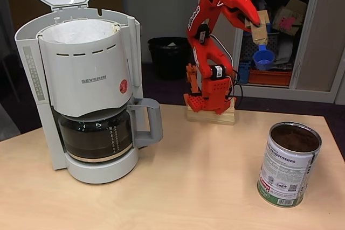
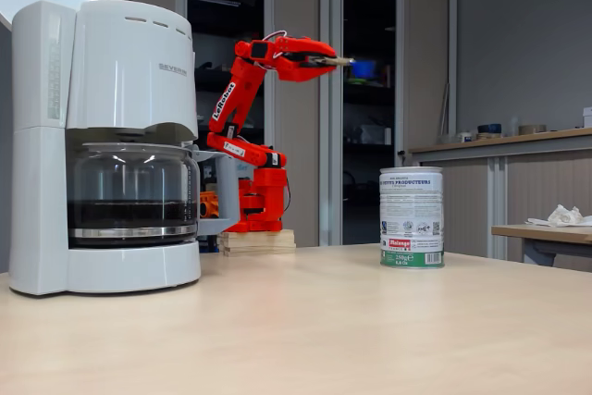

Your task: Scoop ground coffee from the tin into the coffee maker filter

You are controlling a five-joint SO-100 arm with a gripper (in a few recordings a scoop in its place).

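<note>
The tin (image 1: 287,173) (image 2: 412,217) stands open on the table's right side, white label with a green band at its base. Reddish-brown ground coffee (image 1: 294,138) fills it near the rim. A white coffee maker (image 1: 86,95) (image 2: 111,145) stands at the left with its lid up, and white filter paper (image 1: 81,29) shows in its top basket. My red arm's gripper (image 1: 257,25) (image 2: 338,60) is raised high above the table behind the tin, shut on the wooden handle of a blue scoop (image 1: 264,58) (image 2: 363,68). The scoop hangs well clear of the tin.
The arm's base sits on a wooden block (image 1: 211,114) at the table's back edge. A glass carafe (image 1: 96,136) with dark liquid stands in the coffee maker. Open cupboards with boxes and a black bin (image 1: 168,55) lie behind the table.
</note>
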